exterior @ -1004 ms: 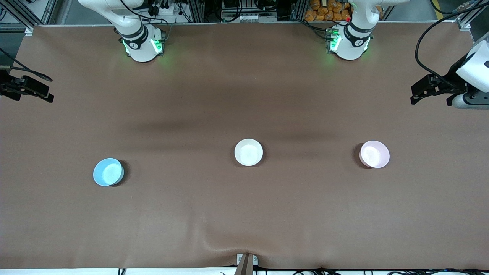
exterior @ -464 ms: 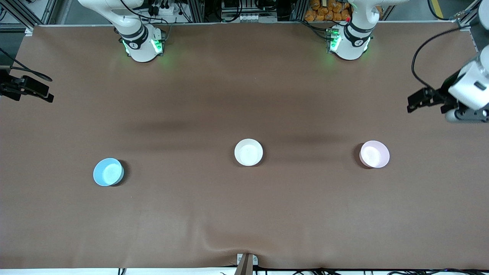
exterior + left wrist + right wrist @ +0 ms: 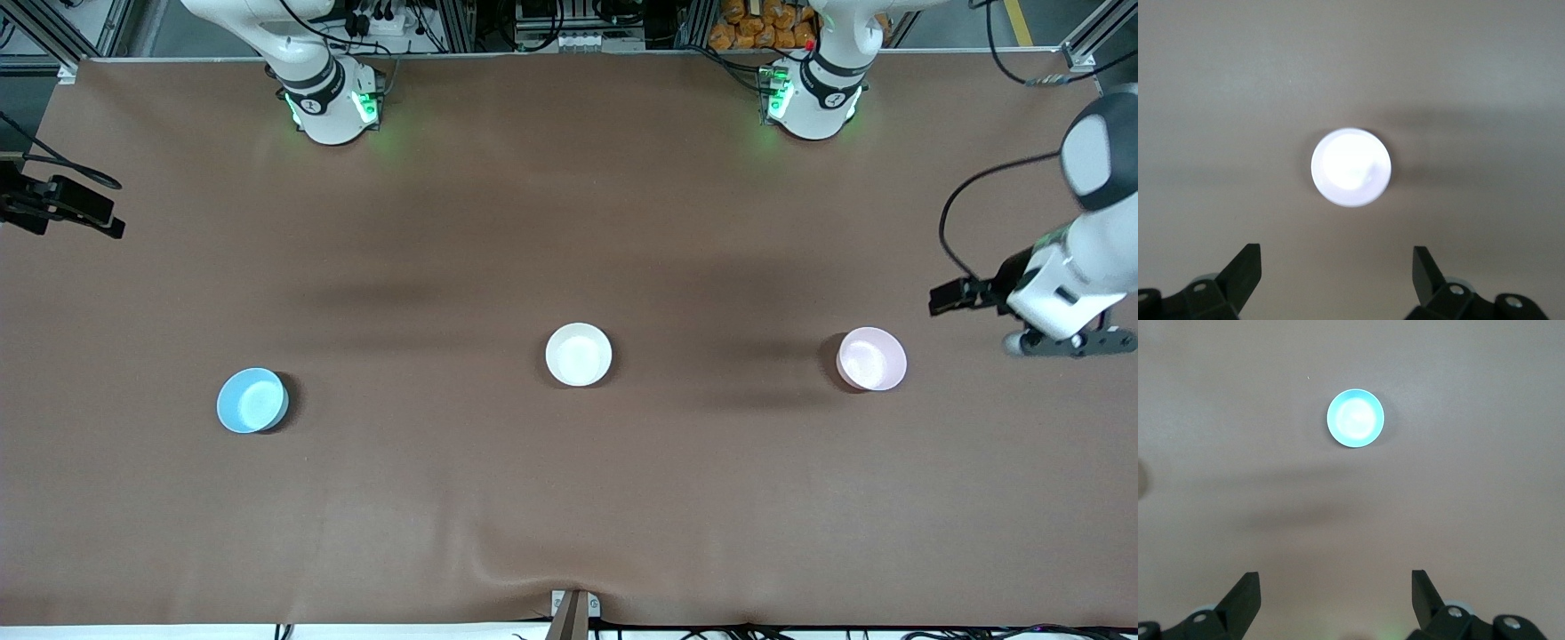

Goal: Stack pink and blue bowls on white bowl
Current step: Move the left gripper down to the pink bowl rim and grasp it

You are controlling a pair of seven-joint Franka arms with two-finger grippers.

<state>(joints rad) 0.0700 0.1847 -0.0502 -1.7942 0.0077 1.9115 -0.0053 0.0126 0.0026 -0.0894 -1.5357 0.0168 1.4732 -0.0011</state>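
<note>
Left tool (image 3: 1336, 270) hangs spread above the table (image 3: 569, 222) near pink bowl (image 3: 871, 358).

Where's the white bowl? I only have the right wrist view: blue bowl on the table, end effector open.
Observer: The white bowl sits mid-table, with nothing stacked in it.
Operator: Pink one?
Observer: The pink bowl stands alone toward the left arm's end of the table, level with the white bowl.
Operator: Left arm?
Observer: The left end effector is open, in the air over bare table beside the pink bowl.
</note>
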